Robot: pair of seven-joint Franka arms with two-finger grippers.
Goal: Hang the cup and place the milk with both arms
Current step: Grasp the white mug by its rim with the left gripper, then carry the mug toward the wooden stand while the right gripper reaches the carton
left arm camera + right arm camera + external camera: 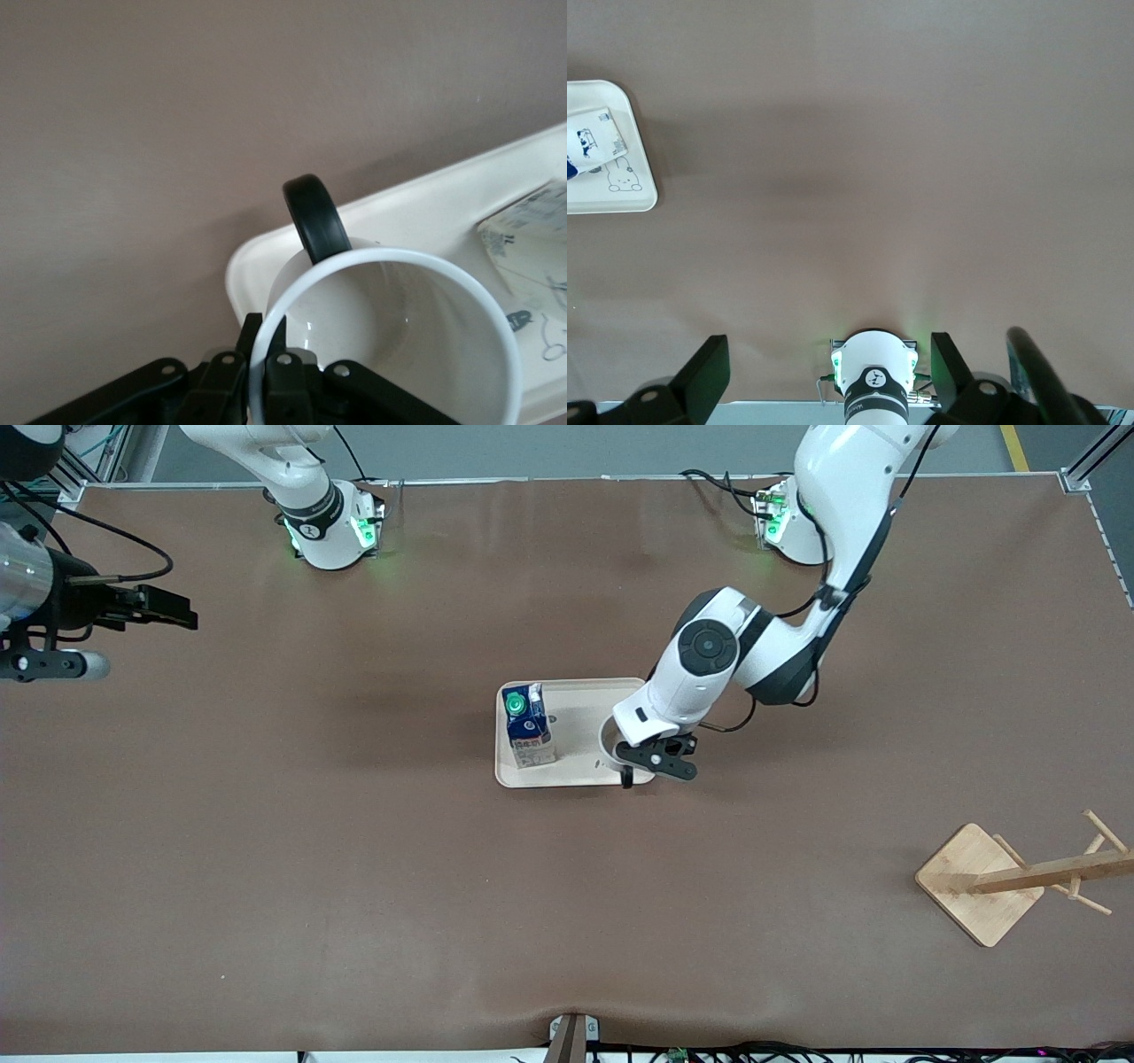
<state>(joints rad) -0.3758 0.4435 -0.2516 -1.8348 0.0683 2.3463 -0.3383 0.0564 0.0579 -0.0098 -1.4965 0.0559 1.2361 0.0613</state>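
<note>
Left jaws [627, 772] clamp cup [390, 336] rim on tray [576, 691], beside milk [528, 726]; arm bent low. Right jaws [824, 376] spread open, empty, waiting high over surface [266, 850].

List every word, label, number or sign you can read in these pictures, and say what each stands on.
No text can be quoted as it reads.
milk carton: print on its side, too small to read.
tray: a line drawing of a rabbit, no words.
right arm's base: a small round mark, too small to read.
cup: no lettering shows.
</note>
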